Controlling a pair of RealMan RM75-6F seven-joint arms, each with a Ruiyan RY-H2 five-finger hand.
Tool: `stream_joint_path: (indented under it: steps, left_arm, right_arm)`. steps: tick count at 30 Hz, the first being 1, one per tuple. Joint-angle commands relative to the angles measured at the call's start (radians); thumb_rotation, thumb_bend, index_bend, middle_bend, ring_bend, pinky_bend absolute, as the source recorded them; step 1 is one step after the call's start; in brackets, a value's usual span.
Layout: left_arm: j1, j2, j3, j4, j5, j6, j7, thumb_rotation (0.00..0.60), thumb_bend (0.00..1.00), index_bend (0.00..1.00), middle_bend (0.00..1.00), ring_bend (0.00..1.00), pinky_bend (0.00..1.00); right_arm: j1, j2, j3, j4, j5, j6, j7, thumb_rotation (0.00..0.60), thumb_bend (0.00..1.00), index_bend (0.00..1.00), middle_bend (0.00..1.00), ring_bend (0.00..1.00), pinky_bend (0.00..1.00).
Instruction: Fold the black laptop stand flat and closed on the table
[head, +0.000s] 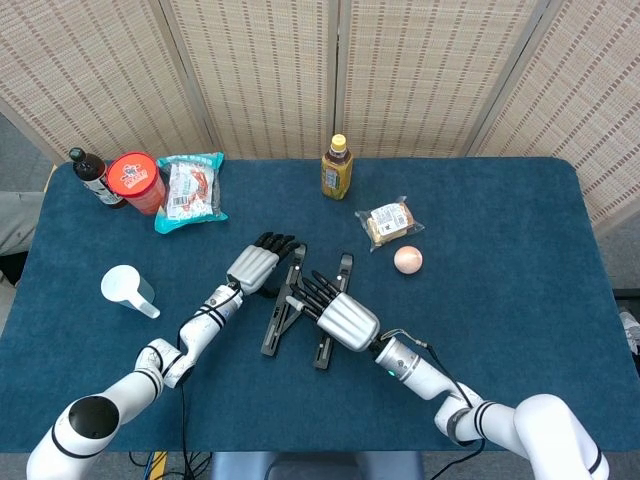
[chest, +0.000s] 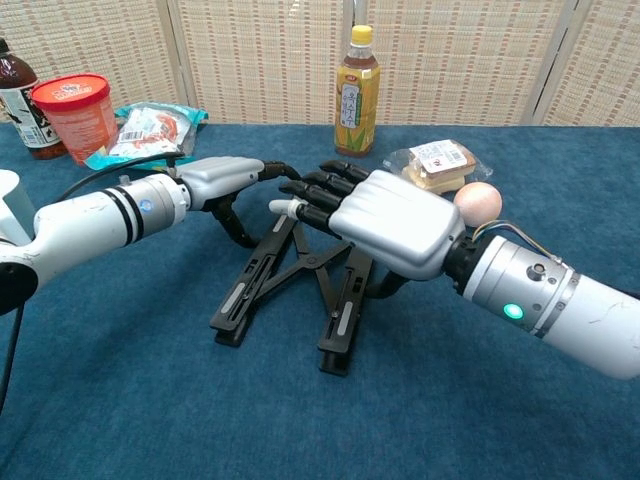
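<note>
The black laptop stand (head: 282, 318) lies mid-table with its two bars close together, joined by crossed links (chest: 300, 262). My left hand (head: 257, 266) lies flat with fingers out, touching the far end of the left bar (chest: 247, 291) from the left. My right hand (head: 336, 314) hovers flat over the right bar (chest: 341, 318), fingers spread and pointing left, thumb hooked down behind that bar. Neither hand grips anything. The right hand hides the upper part of the right bar in the chest view.
A tea bottle (head: 337, 167), wrapped bread (head: 388, 222) and a peach-coloured ball (head: 407, 260) sit behind and right of the stand. A red tub (head: 136, 183), dark bottle (head: 90, 176) and snack bag (head: 190, 188) stand far left; a white cup stands left.
</note>
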Motion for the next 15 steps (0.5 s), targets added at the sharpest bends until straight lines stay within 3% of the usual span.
stream_joint_path:
  steps: [1,9,15]
  left_arm:
    - [0.000,0.003,0.000,-0.006,0.002,0.005,0.003,0.600,0.13,0.07,0.04,0.00,0.00]
    - [0.001,0.017,-0.003,-0.037,0.002,0.020,0.022,0.600,0.13,0.07,0.04,0.00,0.00]
    - [0.013,0.037,-0.009,-0.048,-0.013,0.018,0.049,0.600,0.13,0.07,0.04,0.00,0.00]
  right_arm:
    - [0.011,-0.014,0.012,0.014,0.002,0.007,0.001,0.600,0.00,0.00,0.00,0.00,0.00]
    - [0.037,-0.034,0.029,0.023,0.013,-0.002,0.001,0.600,0.00,0.00,0.00,0.00,0.00]
    - [0.043,0.059,-0.001,-0.104,0.009,-0.040,0.031,0.600,0.00,0.00,0.00,0.00,0.00]
